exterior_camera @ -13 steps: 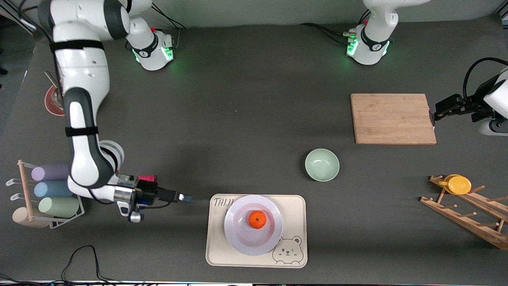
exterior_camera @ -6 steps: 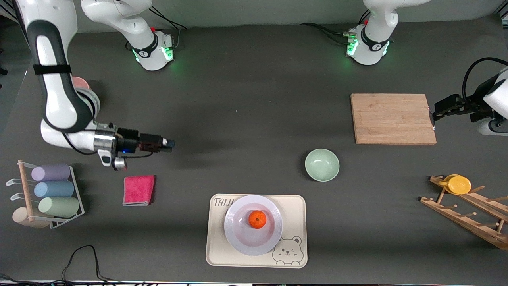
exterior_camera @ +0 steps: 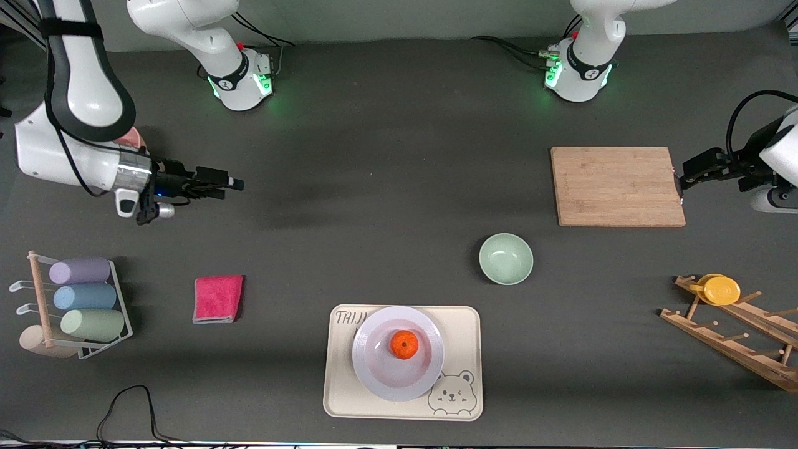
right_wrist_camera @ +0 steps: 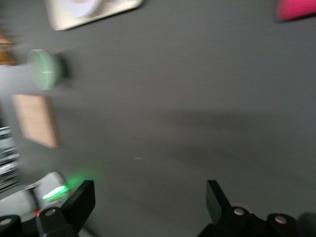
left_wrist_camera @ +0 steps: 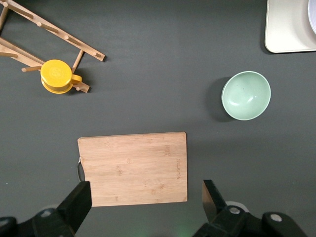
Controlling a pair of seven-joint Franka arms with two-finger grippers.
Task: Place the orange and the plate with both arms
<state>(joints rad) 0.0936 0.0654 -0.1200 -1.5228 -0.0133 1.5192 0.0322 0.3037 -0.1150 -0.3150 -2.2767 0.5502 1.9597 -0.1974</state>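
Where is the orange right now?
In the front view, the orange sits in the middle of the white plate, which rests on the beige bear tray, nearer the front camera than the green bowl.

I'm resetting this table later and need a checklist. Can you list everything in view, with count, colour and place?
orange: 1, bright orange, on the plate
plate: 1, white, on the tray
tray: 1, beige with a bear drawing, nearest the front camera
bowl: 1, pale green, between tray and board
cutting board: 1, wood, toward the left arm's end
peg rack: 1, wood, holding a yellow cup
cloth: 1, pink, folded, toward the right arm's end
wire rack: 1, white, holding three cups: purple, blue, green
left gripper: fingers open, at the board's edge
right gripper: fingers open, over bare table
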